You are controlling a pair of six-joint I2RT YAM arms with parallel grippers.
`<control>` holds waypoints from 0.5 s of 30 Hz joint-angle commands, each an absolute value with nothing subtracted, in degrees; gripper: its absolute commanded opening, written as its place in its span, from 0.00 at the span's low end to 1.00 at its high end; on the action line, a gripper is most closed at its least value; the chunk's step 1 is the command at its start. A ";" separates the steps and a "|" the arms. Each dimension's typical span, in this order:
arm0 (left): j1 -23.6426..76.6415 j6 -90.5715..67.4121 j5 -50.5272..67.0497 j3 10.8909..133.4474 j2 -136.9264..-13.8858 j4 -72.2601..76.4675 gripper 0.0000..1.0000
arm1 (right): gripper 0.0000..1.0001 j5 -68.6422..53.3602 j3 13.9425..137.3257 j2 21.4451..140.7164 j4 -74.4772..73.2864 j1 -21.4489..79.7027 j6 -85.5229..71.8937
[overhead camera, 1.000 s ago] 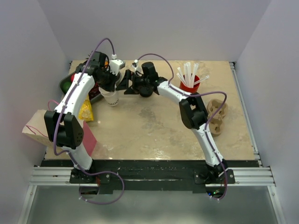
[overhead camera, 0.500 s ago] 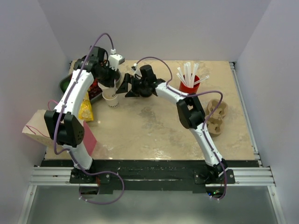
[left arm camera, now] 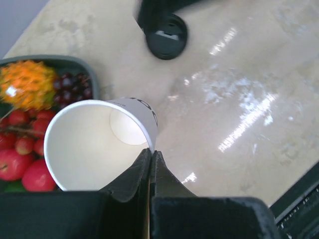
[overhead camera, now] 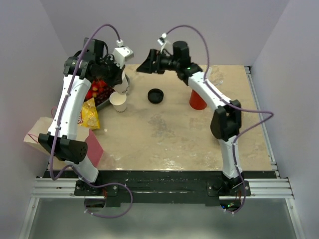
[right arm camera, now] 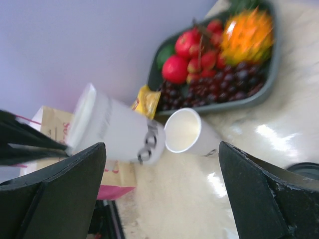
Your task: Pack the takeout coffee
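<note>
Well, I'm early in this job: my left fingers point(left arm camera: 134, 174) pinch shut on the rim of a paper cup point(left arm camera: 84, 144), beside the fruit tray point(left arm camera: 60, 59). My right fingers point(right arm camera: 70, 184) hang wide apart, empty. The black lid point(overhead camera: 155, 95) lies loose on the desk point(overhead camera: 174, 134); capping and packing are left to do.

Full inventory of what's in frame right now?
cup: 2, white paper, one back left beside the tray, one in the left gripper
lid: 1, black, right of the cups, apart from them
red cup: 1, back right, partly behind the right arm
fruit tray: 1, dark green, back left corner
snack packet: 1, yellow, left side
paper bag: 1, brown, near left
pink sheet: 1, beside the bag
left gripper: shut at one cup's rim
right gripper: open, empty, raised
</note>
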State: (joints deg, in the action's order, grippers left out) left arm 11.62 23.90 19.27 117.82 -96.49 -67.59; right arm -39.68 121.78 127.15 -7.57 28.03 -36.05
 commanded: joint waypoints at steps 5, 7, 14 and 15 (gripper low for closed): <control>28.46 35.33 28.13 99.60 -89.65 -65.85 0.00 | 0.99 -28.40 122.34 108.99 -16.52 15.76 -16.71; 34.85 35.42 25.42 95.48 -89.74 -63.38 0.00 | 0.99 -26.20 122.43 106.45 -18.36 13.81 -13.28; 46.31 34.54 20.23 83.07 -90.78 -49.84 0.00 | 0.99 -23.82 114.53 98.00 -20.92 10.90 -8.09; 46.75 34.72 19.43 82.53 -91.31 -48.62 0.00 | 0.99 -24.17 113.83 97.04 -21.00 10.81 -8.00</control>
